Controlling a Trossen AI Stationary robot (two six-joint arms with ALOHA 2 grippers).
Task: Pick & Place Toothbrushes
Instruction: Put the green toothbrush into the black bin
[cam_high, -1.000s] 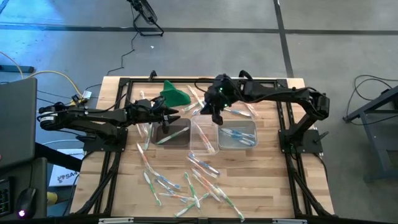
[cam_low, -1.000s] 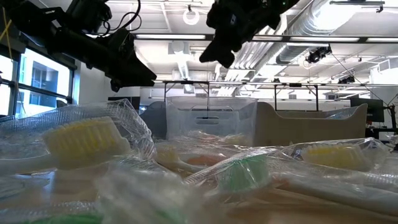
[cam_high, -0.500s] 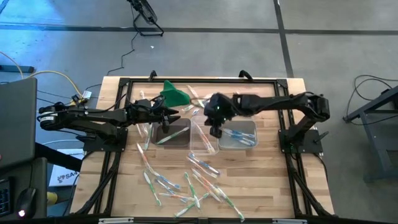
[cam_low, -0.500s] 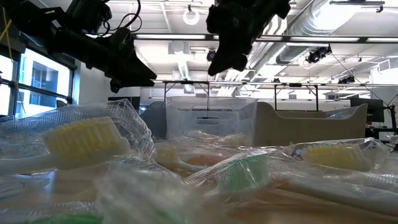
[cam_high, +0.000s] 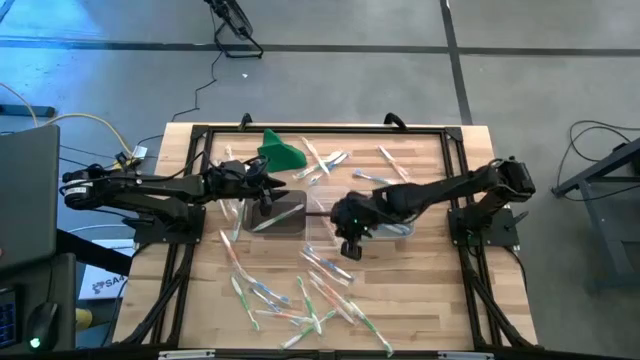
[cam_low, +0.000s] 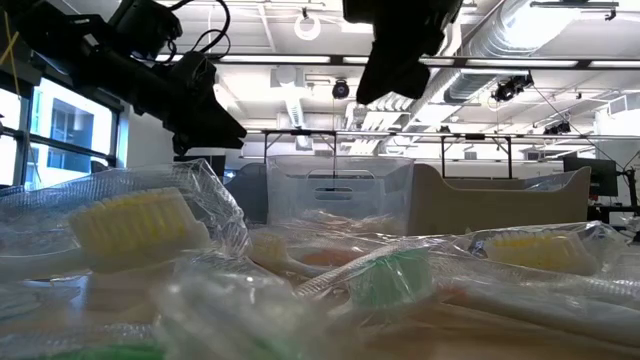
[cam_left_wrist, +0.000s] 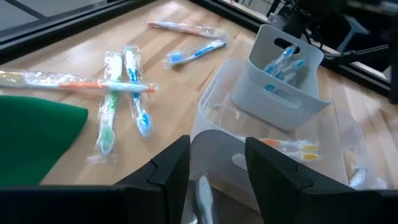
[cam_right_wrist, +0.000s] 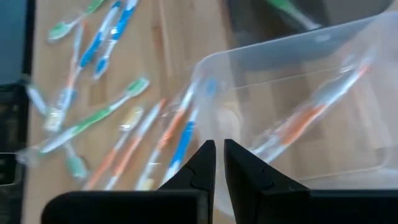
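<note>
Many toothbrushes in clear wrappers lie loose on the wooden table: one scatter near the front edge (cam_high: 300, 292), another at the far side (cam_high: 322, 160). Three tubs stand in a row mid-table. The left tub (cam_high: 280, 215) holds a green one, the middle tub (cam_right_wrist: 298, 106) an orange one (cam_right_wrist: 311, 118), and the right tub (cam_left_wrist: 281, 81) blue ones. My left gripper (cam_left_wrist: 217, 167) hovers open over the left tub. My right gripper (cam_high: 350, 246) hangs shut and empty above the middle tub's near edge, pointing down at the near scatter (cam_right_wrist: 118, 130).
A green cloth-like lump (cam_high: 281, 152) lies at the far side, left of centre. The black frame rails (cam_high: 200, 160) run along the table's edges. Bare wood shows to the right of the tubs (cam_high: 430, 250).
My right gripper has swung from the far side, over the tubs, toward the table's near edge, rolling and tipping further down as it went. Its fingers have stayed shut and empty.
</note>
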